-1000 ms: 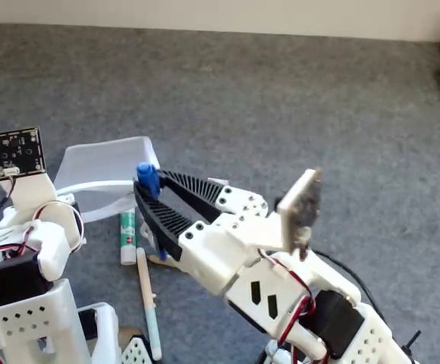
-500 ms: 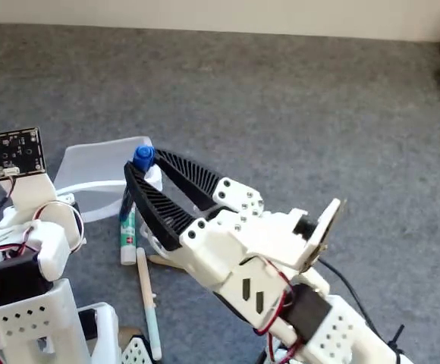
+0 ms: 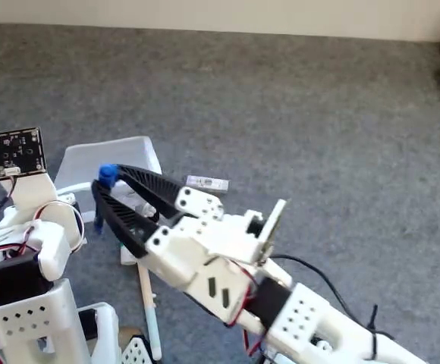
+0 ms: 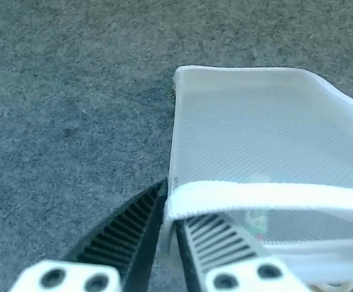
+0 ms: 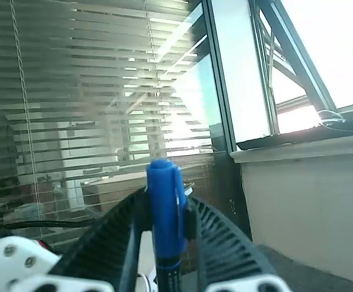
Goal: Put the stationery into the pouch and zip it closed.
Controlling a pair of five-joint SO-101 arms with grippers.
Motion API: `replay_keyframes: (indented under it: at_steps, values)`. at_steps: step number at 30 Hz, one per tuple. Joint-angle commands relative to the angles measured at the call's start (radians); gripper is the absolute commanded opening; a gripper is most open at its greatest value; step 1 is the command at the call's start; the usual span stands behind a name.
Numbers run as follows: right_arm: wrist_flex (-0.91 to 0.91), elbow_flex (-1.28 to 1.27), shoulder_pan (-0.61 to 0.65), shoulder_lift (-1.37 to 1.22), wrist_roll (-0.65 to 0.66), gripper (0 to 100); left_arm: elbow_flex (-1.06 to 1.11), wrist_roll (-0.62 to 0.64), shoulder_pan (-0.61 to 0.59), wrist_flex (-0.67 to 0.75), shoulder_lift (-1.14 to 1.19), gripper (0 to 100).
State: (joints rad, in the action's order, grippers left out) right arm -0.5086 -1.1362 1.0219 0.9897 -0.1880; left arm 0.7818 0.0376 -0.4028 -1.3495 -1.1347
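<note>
The white mesh pouch (image 3: 110, 158) lies at the left with its mouth held up; in the left wrist view my left gripper (image 4: 169, 214) is shut on the pouch (image 4: 255, 128) by its zip rim. My right gripper (image 3: 102, 189) hangs over the pouch's mouth, shut on a blue marker (image 3: 106, 174) held upright. The right wrist view has that blue marker (image 5: 166, 210) clamped between the black fingers of the right gripper (image 5: 164, 213). A glue stick (image 3: 127, 254) and a pale pen (image 3: 149, 307) lie on the carpet just under the right arm.
A small white flat item (image 3: 206, 183) lies on the grey carpet (image 3: 319, 129) to the right of the pouch. The left arm's base (image 3: 30, 303) fills the lower left. Bare carpet spreads to the far side and the right.
My right gripper has swung left with the blue marker, from beside the pouch's right edge to above its mouth, uncovering the small white item. The left arm and pouch have stayed put.
</note>
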Motion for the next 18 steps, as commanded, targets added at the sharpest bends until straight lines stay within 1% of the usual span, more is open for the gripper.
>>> replay_keyframes:
  at_steps: [1,4,6,9,18]
  values:
    - [-0.156,0.073,0.012,-0.087,0.127,0.5,-0.005,-0.002,0.018,0.026,0.012,1]
    - [-0.231,0.07,0.044,-0.154,0.236,0.5,-0.004,-0.002,0.018,0.026,0.012,1]
    - [-0.26,0.053,0.048,-0.188,0.27,0.5,-0.004,-0.002,0.018,0.025,0.012,1]
    - [-0.286,0.016,0.047,-0.206,0.278,0.5,-0.004,-0.002,0.018,0.023,0.012,1]
    - [-0.286,-0.101,0.047,-0.216,0.279,0.5,-0.004,-0.002,0.018,0.023,0.012,1]
